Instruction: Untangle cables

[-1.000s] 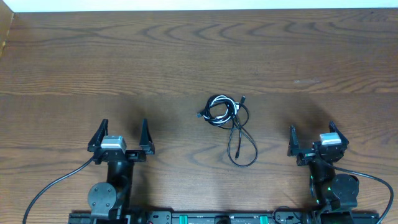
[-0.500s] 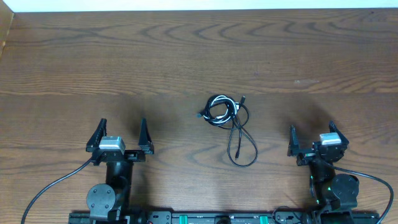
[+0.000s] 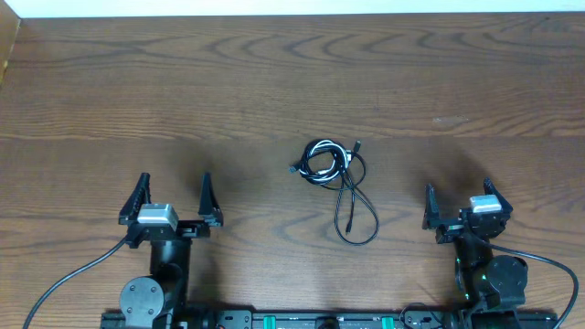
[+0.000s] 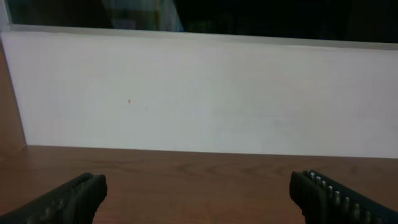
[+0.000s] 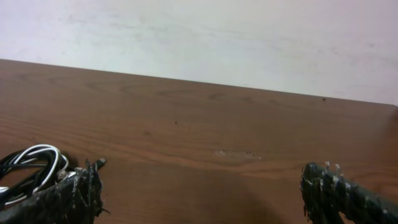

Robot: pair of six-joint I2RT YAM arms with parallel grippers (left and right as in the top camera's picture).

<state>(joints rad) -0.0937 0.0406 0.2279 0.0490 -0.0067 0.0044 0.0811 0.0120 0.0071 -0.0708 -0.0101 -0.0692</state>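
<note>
The cables (image 3: 334, 174) lie tangled in the middle of the wooden table: a white cord coiled with black cords, and a black loop trailing toward the front. In the right wrist view the coil (image 5: 31, 168) shows at the far left, partly behind the left finger. My left gripper (image 3: 171, 195) is open and empty at the front left, well apart from the cables. Its fingers also show in the left wrist view (image 4: 199, 193), with no cable there. My right gripper (image 3: 459, 199) is open and empty at the front right; it also shows in the right wrist view (image 5: 205, 193).
A white wall (image 4: 199, 93) runs along the table's far edge. A raised wooden side (image 4: 9, 106) stands at the far left. Thick black arm cables (image 3: 64, 274) trail from both grippers to the front edge.
My left gripper has shifted a little to the left and upward. The right arm and the cables have not moved.
</note>
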